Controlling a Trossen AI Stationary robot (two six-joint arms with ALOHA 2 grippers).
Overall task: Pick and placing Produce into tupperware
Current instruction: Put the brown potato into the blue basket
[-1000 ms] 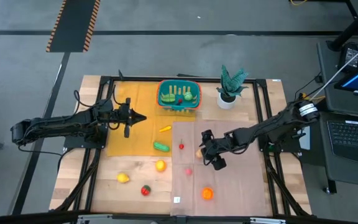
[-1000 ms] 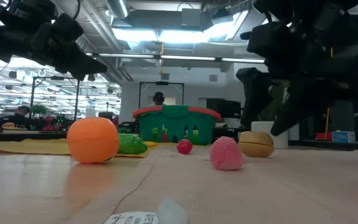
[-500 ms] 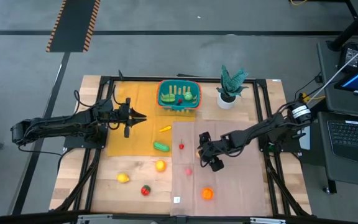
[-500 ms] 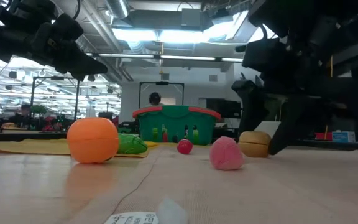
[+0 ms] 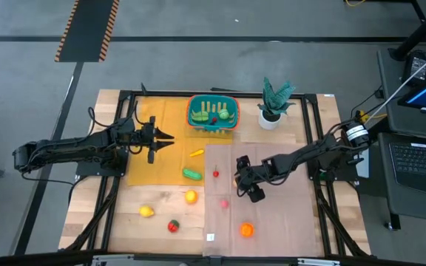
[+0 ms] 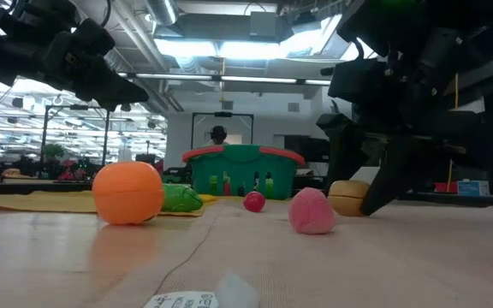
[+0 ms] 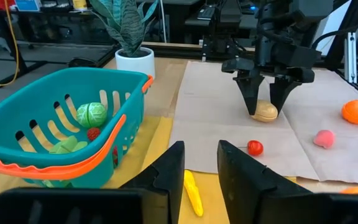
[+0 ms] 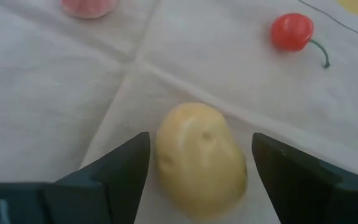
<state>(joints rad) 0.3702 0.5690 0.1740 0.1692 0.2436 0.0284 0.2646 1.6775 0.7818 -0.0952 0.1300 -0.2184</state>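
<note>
My right gripper [image 5: 240,177] stands open over a tan potato [image 8: 201,158] that lies on the brown paper [image 5: 272,214]. One finger is on each side of the potato, with a gap to it on both sides [image 7: 265,112]. My left gripper [image 7: 201,168] hovers near the teal tupperware [image 5: 213,112], its fingers a little apart and nothing between them. The tupperware holds a green cabbage [image 7: 91,114] and other small produce. A red cherry [image 5: 216,174], a pink piece [image 5: 224,202] and an orange [image 5: 247,230] lie on the paper.
On the yellow mat [image 5: 150,166] and the wood lie a green cucumber [image 5: 191,174], a yellow-orange piece [image 5: 196,153], an orange-yellow fruit [image 5: 191,196], a lemon [image 5: 146,211] and a red piece [image 5: 173,225]. A potted plant [image 5: 274,103] stands right of the tupperware.
My right gripper has sunk toward the table and crept toward its left edge, so that its open fingers now straddle the potato. The potato and the other produce have stayed where they were.
</note>
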